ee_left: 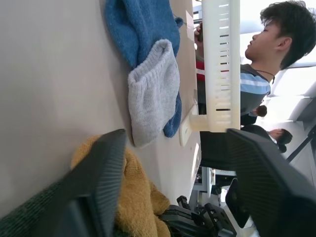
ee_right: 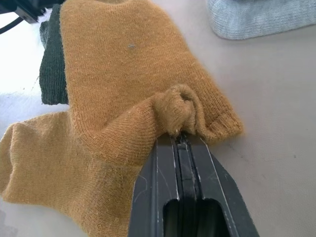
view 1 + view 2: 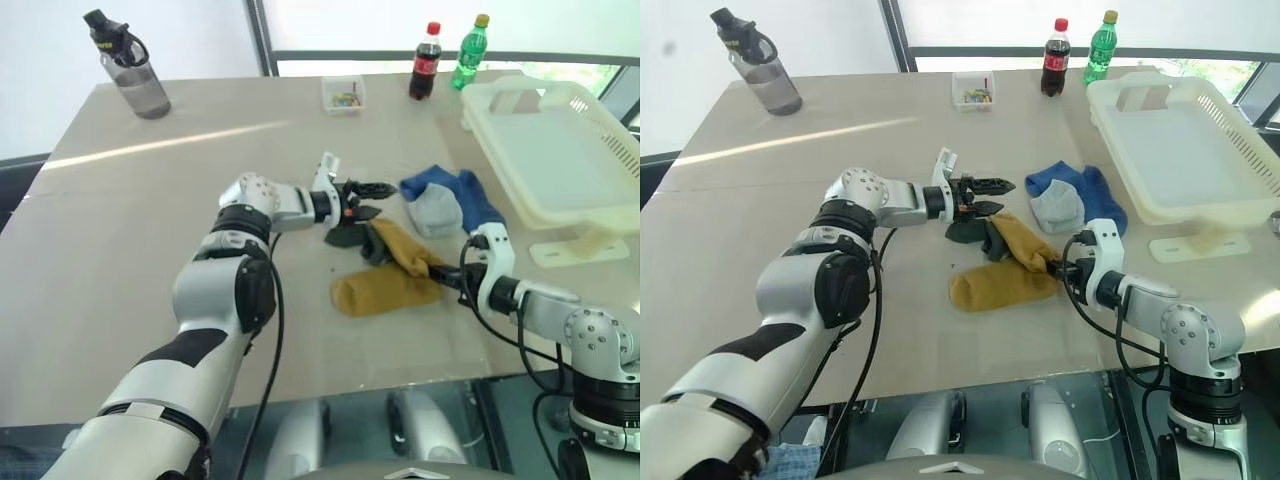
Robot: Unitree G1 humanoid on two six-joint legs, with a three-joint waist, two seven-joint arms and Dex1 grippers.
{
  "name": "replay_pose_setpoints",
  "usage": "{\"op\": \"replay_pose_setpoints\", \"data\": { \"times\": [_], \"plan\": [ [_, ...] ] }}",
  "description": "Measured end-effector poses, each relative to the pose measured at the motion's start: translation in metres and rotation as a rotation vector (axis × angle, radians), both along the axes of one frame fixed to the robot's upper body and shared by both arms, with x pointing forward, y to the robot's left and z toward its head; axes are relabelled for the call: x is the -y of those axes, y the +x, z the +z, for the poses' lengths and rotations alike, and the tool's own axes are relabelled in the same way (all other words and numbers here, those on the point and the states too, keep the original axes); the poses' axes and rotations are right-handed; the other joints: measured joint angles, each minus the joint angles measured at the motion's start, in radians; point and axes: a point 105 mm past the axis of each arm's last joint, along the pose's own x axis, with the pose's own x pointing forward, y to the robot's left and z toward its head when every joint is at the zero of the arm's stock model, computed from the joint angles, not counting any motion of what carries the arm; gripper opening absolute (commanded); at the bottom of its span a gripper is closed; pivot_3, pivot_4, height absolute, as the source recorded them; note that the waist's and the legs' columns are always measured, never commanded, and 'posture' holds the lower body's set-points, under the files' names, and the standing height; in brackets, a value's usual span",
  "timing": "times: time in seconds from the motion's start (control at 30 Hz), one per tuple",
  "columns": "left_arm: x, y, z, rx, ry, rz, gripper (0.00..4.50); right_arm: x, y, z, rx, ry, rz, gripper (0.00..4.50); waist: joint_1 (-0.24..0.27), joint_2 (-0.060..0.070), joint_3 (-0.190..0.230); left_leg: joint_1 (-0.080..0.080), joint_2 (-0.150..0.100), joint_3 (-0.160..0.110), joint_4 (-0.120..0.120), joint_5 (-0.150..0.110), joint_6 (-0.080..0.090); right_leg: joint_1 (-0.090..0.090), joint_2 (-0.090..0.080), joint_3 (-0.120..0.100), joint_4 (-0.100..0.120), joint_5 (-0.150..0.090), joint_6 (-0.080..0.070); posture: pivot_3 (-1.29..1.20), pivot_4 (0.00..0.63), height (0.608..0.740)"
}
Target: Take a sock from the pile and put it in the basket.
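Early stage: right gripper (image 2: 178, 140) is clamped on a fold of the yellow sock (image 3: 385, 285), which lies on the table (image 3: 130, 230) by the pile (image 3: 420, 225). Left gripper (image 3: 368, 198), fingers apart, hovers over a dark green sock (image 3: 970, 235), maybe touching. Lift + carry to basket (image 3: 600, 150) remain.

The right gripper (image 2: 181, 134) had its black fingers (image 2: 163, 173) pressed tight together, pinching a bunched fold of the yellow sock (image 2: 123, 84). The sock lay flat on the bench (image 2: 276, 98). A dark green sock (image 2: 52, 64) peeked from under it, and a grey sock (image 2: 256, 17) lay near it.
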Motion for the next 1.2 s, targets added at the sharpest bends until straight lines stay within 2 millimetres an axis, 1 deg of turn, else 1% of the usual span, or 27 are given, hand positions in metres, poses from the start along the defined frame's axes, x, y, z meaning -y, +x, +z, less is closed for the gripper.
{"op": "replay_pose_setpoints", "data": {
  "times": [0.07,0.13,0.27,0.47,0.5,0.53,0.63,0.67,0.7,0.73,0.77,0.8,0.83,1.03,1.2],
  "plan": [
    [0.003,-0.001,-0.001,-0.002,-0.003,-0.008,0.87,0.0,0.0,0.0,0.0,0.0,0.0,0.0,0.0,0.0,0.0,0.0,0.0,0.0,0.0,0.0,0.0,0.0,0.0,0.0,0.0,0.0,0.0,0.0,0.15,0.74],
    [0.004,-0.002,-0.002,-0.004,0.001,-0.013,0.07,0.0,0.0,0.0,0.001,-0.001,0.001,0.0,0.0,0.0,0.0,0.0,0.0,0.0,0.0,0.0,0.0,0.0,0.0,0.0,0.0,0.0,0.0,0.0,0.15,0.74],
    [0.004,-0.003,-0.003,-0.008,0.005,-0.026,0.07,0.0,0.0,0.001,0.003,-0.003,0.001,0.0,0.0,0.0,0.0,0.0,0.0,0.0,0.0,0.0,0.0,0.0,0.0,0.0,0.0,0.0,0.0,0.0,0.15,0.74],
    [-0.003,-0.004,-0.011,0.029,0.045,-0.045,0.07,-0.001,0.0,0.001,0.003,-0.003,0.001,0.0,0.0,0.0,0.0,0.0,0.0,0.0,0.0,0.0,0.0,0.0,0.0,0.0,0.0,0.0,0.0,0.0,0.15,0.74],
    [-0.005,-0.004,-0.011,0.041,0.055,-0.044,0.57,-0.001,0.0,0.001,0.003,-0.002,0.001,0.0,0.0,0.0,0.0,0.0,0.0,0.0,0.0,0.0,0.0,0.0,0.0,0.0,0.0,0.0,0.0,0.0,0.15,0.74],
    [-0.008,-0.002,-0.011,0.063,0.076,-0.044,0.82,-0.001,0.0,0.001,0.003,-0.002,0.0,0.0,-0.001,0.0,0.0,0.0,0.0,0.0,0.0,0.0,0.0,0.0,0.0,0.0,0.0,0.0,0.0,0.0,0.15,0.74],
    [-0.01,-0.001,-0.012,0.075,0.093,-0.042,1.97,-0.001,0.0,0.0,0.004,-0.002,-0.001,0.0,0.0,0.0,0.0,0.0,0.0,0.0,0.0,0.0,0.0,0.0,0.0,0.0,0.0,0.0,0.0,0.0,0.15,0.74],
    [-0.012,0.0,-0.013,0.079,0.106,-0.037,2.21,-0.001,0.0,0.0,0.004,-0.001,-0.001,0.0,0.0,0.0,0.0,0.0,0.0,0.0,0.0,0.0,0.0,0.0,0.0,0.0,0.0,0.0,0.0,0.0,0.15,0.74],
    [-0.012,0.0,-0.014,0.08,0.112,-0.033,2.87,-0.001,0.0,0.0,0.004,0.0,-0.001,0.0,0.0,0.0,0.0,0.0,0.0,0.0,0.0,0.0,0.0,0.0,0.0,0.0,0.0,0.0,0.0,0.0,0.15,0.74],
    [-0.013,0.0,-0.015,0.08,0.119,-0.032,3.14,-0.002,0.0,0.0,0.003,0.001,-0.001,0.0,0.0,0.0,0.0,0.0,0.0,0.0,0.0,0.0,0.0,0.0,0.0,0.0,0.0,0.0,0.0,0.0,0.15,0.74],
    [-0.014,0.0,-0.016,0.083,0.135,-0.032,3.56,-0.002,0.0,0.0,0.004,0.003,-0.001,0.0,0.0,0.0,0.0,0.0,0.0,0.0,0.0,0.0,0.0,0.0,0.0,0.0,0.001,0.0,0.0,0.0,0.15,0.74],
    [-0.014,0.0,-0.018,0.087,0.152,-0.035,4.08,-0.002,0.0,0.0,0.004,0.003,-0.001,0.0,0.0,0.0,0.0,0.0,0.0,0.0,0.0,0.0,0.0,0.0,0.0,0.0,0.001,0.0,0.0,0.0,0.15,0.74],
    [-0.014,0.0,-0.02,0.098,0.171,-0.047,4.4,-0.002,0.0,0.0,0.003,0.003,-0.002,0.0,0.0,0.0,0.0,0.0,0.0,0.0,0.0,0.0,0.0,0.0,0.0,0.0,0.001,0.0,0.0,0.0,0.15,0.74],
    [-0.015,0.003,-0.022,0.119,0.187,-0.038,4.4,-0.003,0.0,0.0,0.003,0.006,-0.004,0.0,0.0,0.0,0.0,0.001,0.0,0.0,0.0,0.0,0.0,0.0,0.0,0.0,0.002,0.0,0.0,0.0,0.15,0.74],
    [-0.01,0.002,-0.021,0.119,0.179,-0.048,4.4,-0.003,-0.002,-0.001,0.003,0.005,-0.007,0.0,0.0,0.0,-0.001,0.001,0.0,0.0,0.0,0.0,0.0,0.0,0.0,0.0,0.002,0.0,0.0,0.0,0.15,0.74]
  ]
}}
